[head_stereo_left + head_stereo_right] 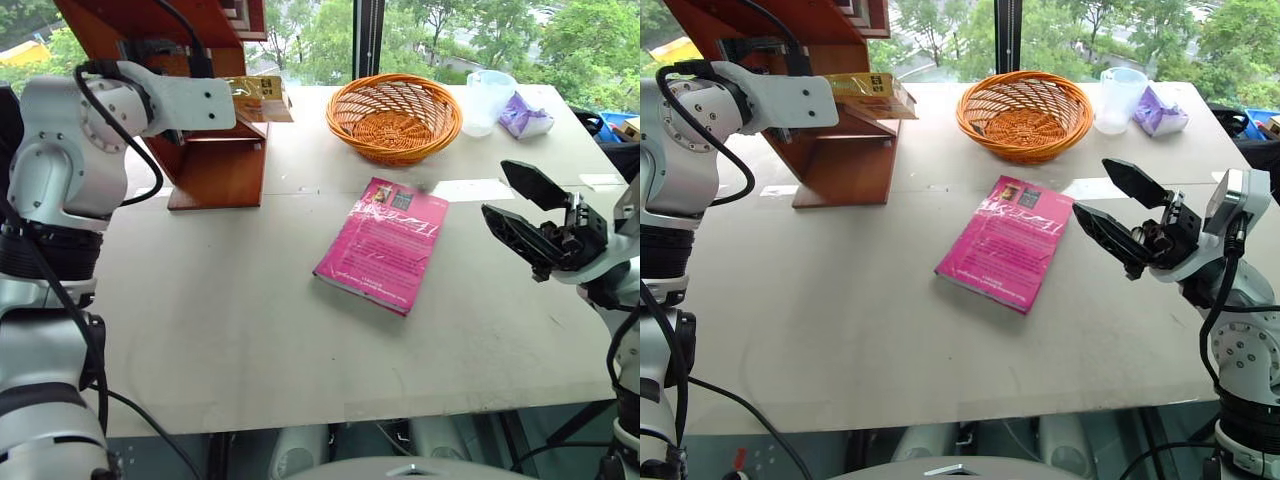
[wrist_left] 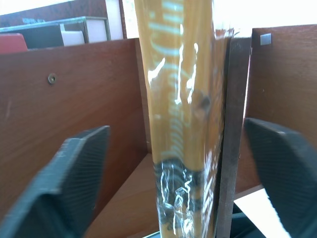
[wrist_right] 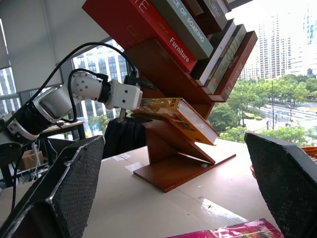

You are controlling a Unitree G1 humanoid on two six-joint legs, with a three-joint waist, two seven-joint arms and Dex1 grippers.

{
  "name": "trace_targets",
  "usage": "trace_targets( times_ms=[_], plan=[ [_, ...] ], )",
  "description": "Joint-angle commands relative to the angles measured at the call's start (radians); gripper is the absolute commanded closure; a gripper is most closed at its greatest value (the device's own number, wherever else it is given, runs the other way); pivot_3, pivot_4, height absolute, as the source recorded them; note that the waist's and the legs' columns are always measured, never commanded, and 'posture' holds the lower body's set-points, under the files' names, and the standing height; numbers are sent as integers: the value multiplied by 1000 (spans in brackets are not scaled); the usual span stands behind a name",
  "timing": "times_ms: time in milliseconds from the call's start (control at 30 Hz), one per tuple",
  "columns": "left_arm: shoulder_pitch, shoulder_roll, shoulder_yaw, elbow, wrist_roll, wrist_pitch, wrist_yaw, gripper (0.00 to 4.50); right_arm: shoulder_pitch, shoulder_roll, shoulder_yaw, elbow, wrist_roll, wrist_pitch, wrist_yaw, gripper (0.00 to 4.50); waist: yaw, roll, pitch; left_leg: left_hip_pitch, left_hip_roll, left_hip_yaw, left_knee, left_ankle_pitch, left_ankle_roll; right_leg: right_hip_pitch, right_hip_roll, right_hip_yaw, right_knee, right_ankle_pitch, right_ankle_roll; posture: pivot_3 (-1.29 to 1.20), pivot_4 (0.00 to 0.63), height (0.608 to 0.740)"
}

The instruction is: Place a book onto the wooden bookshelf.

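From the head views, the left gripper (image 1: pixel 825 100) reaches into the wooden bookshelf (image 1: pixel 845 165) at the far left of the tabletop (image 1: pixel 890 330). The book (image 1: pixel 872 92) lies on a slanted shelf board just ahead of it, its near end jutting past the shelf's edge. The right gripper (image 1: pixel 1110 215) hangs beside the pink book (image 1: pixel 1005 240), jaws wide apart and holding nothing, probably parked out of the way. A wicker basket (image 1: pixel 1025 115) sits well beyond it.

In the left wrist view, the book's (image 2: pixel 183 124) glossy yellow spine stands between the two fingers (image 2: pixel 74 183), each clear of it with a gap on either side. So the jaws are apart, and the book rests against a dark shelf panel (image 2: pixel 228 139), carried by the shelf rather than by any grip.

In the right wrist view, between its own spread fingers (image 3: pixel 59 198), the left gripper (image 3: pixel 130 96) sits at the book's (image 3: pixel 173 116) near end. The book lies tilted because the board slopes; I judge the placing essentially done.
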Motion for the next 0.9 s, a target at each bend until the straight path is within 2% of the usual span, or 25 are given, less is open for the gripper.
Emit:
trace_targets(
  times_ms=[33, 267, 433, 500, 567, 600, 700, 833, 900],
  plan=[
    [-1, 37, 53, -39, -4, 7, 24, 54, 22, -12, -29, -33, 28, -1, 9, 0, 3, 0, 0, 0, 0, 0, 0, 0, 0, 0, 0, 0, 0, 0, 0, 0, 150, 740],
    [140, 78, 189, -221, -87, 122, -24, 54, 18, -36, -36, -18, 44, 6, 22, 0, 2, 0, 0, 0, 0, 0, 0, 0, 0, 0, 0, 0, 0, 0, 0, 0, 150, 740],
    [202, 18, 309, -363, -191, 184, 19, 54, 24, -57, -39, -4, 37, 13, 48, 0, 14, 0, 0, 0, 0, 0, 1, 0, 0, 0, 0, 0, 0, 0, 0, 0, 150, 740],
    [227, -116, 380, -479, -324, 304, 20, 54, 33, -68, -39, 0, 31, 15, 58, 0, 19, 0, 0, 0, 0, 0, 1, 0, 0, 0, -1, 0, 0, 0, 0, 0, 150, 740],
    [311, -200, 403, -590, -424, 299, 11, 54, 46, -83, -33, 2, 14, 14, 75, 0, 21, 0, 0, 0, 0, -1, 3, 0, 0, 1, -1, 0, 0, 0, 0, 0, 150, 740],
    [354, -312, 448, -662, -513, 397, 28, 54, 61, -92, -26, 4, -9, 7, 94, 0, 19, 0, 0, 0, 0, -1, 3, 0, 0, 2, -1, 0, -1, 0, 0, 0, 150, 740],
    [568, -533, 573, -813, -738, 569, 33, 54, 119, -113, -10, 13, -81, -18, 130, 0, 11, 0, 0, 1, 0, 0, 3, 0, 0, 3, -1, 1, -1, 0, 0, 0, 150, 740],
    [825, -598, 609, -852, -894, 614, -4, 54, 210, -92, 15, 53, -236, -90, 104, 0, -5, -1, 0, 2, 2, 0, 2, 0, 0, 1, 1, 2, 2, 0, 0, 0, 150, 740],
    [937, -598, 578, -775, -871, 489, 10, 54, 283, -72, 36, 96, -325, -126, 78, 0, 1, -1, -2, 3, 2, -2, 2, 0, 0, 1, 1, 1, 4, -2, -3, 0, 150, 740]
  ],
)
